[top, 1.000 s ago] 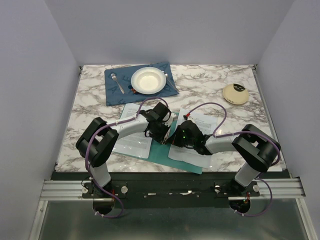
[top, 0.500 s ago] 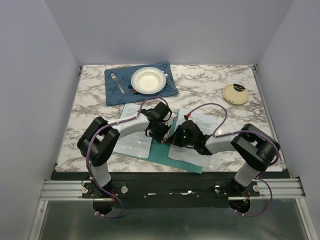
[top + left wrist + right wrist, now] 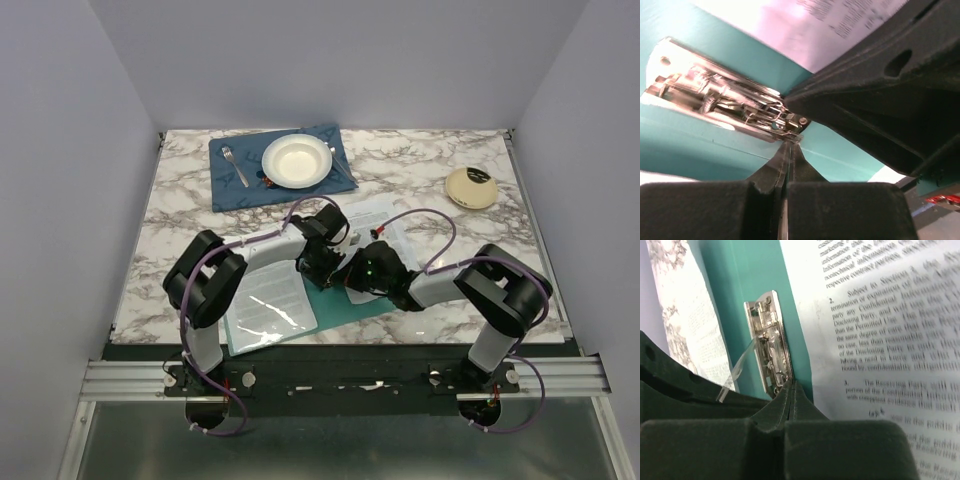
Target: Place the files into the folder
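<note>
Top view: the folder lies open; the files lie skewed on the folder's right leaf, reaching past its far edge; left gripper and right gripper meet over the folder's spine
Left wrist: left gripper pressed together, tips against the end of the folder's metal spine clip; whether they nip its lever I cannot tell
Right wrist: right gripper pressed together at the same clip's end; files on the folder just beside it
Risk: the loose, skewed sheets may crease or slide off the folder if a finger drags them; claws this close may collide
</note>
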`<state>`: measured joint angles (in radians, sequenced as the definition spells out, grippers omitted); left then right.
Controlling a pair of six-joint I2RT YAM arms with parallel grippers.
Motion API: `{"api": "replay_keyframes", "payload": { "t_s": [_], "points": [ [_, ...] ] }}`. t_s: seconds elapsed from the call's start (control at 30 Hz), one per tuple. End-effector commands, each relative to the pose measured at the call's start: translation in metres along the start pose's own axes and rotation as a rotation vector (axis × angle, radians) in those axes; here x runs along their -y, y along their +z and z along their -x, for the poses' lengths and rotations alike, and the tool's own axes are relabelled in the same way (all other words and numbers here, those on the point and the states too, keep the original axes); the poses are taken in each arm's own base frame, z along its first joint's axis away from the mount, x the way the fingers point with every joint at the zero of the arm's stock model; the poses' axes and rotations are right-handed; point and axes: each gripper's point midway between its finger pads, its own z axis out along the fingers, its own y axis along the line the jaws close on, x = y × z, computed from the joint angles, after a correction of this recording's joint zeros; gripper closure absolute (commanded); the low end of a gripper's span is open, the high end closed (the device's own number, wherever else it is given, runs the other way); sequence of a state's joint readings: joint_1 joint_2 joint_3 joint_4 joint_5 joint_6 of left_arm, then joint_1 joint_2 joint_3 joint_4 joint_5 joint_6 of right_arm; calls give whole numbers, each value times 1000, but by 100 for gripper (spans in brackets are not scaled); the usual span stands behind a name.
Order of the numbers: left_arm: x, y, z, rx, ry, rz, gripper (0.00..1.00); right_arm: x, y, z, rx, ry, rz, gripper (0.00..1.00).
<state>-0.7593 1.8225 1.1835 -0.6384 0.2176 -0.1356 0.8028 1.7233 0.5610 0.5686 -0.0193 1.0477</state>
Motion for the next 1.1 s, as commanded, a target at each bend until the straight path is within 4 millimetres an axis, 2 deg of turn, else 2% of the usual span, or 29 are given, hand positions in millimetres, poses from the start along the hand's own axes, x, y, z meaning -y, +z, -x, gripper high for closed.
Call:
{"api": "replay_keyframes", "payload": {
  "t_s": [0.0,0.03,0.17,0.3,0.43,0.57,0.73,0.83,0.87,0.93,0.97,1.03,1.07],
  "points": [
    [23,2,33,87,19,-132,100,71,-11,-53,-156,-7,-215,100],
    [19,-8,45,116,9,-132,100,75,-15,-54,-155,-1,-224,100],
    [-8,-40,66,180,-58,-113,100,83,-23,-55,-145,8,-251,100],
    [-31,-60,73,225,-92,-69,100,91,-29,-54,-128,9,-273,100],
    [-49,-59,65,220,-117,-23,98,94,-33,-54,-124,9,-282,99],
    [-52,-51,58,200,-130,-15,98,90,-33,-52,-117,5,-272,100],
    [-59,-43,55,176,-140,12,98,67,-32,-39,-84,-9,-205,99],
    [-63,-46,57,178,-135,25,98,54,-34,-30,-55,-25,-170,100],
    [-63,-50,58,182,-136,25,98,42,-38,-22,-36,-36,-139,100],
    [-64,-55,60,184,-120,29,97,36,-43,-16,-24,-51,-148,99],
    [-63,-60,61,182,-114,29,95,16,-47,-2,8,-77,-106,100],
    [-63,-65,62,181,-94,27,91,7,-54,13,51,-108,-109,99],
    [-63,-68,63,178,-90,30,86,7,-59,17,58,-147,-128,85]
  ]
}}
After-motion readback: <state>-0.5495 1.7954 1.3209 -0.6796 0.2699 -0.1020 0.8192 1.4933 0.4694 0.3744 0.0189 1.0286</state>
